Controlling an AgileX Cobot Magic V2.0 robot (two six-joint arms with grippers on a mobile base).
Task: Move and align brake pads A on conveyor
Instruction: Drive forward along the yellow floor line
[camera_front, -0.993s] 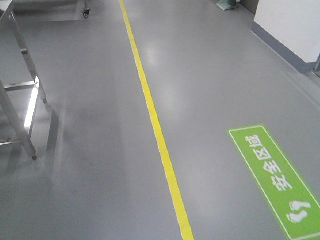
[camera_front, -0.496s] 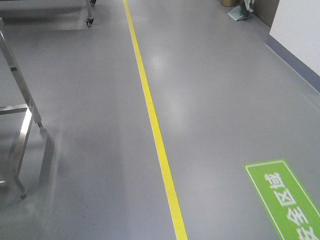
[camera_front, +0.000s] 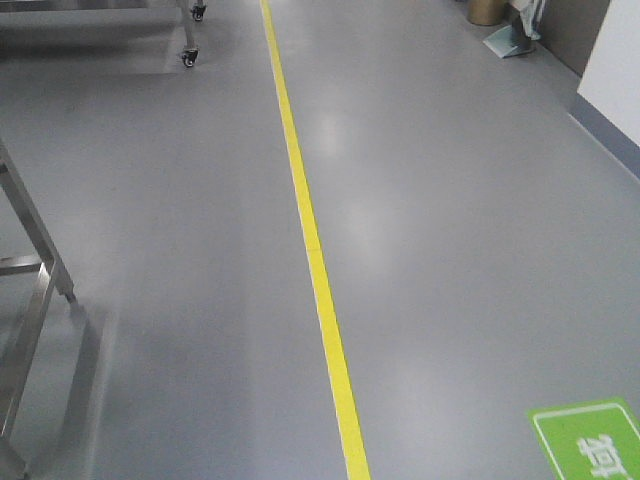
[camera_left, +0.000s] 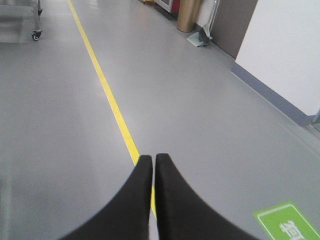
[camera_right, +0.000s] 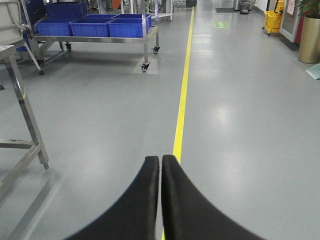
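1. Left gripper is hanging over the grey floor. Its two black fingers are lying tip to tip, jaws clenched, with nothing between them.
2. Right gripper is showing the same posture: jaws clenched on nothing, fingers pointing down the aisle.
3. Pads and conveyor: none of the three views is showing them, so I cannot tell where they are.
4. A yellow line is running along the floor away from the robot. In both wrist views it is passing right under the fingertips.
5. A green sign with white characters is lying flat on the floor to the right of the line, cut off by the frame corner.
6. A steel frame is standing at the left edge, its legs touching the floor.
7. A wheeled cart is sitting further up the aisle, left of the line, carrying blue bins.
8. On the right side, a gold can and a dustpan are standing near a white wall.
9. A yellow mop bucket is standing far off on the right.
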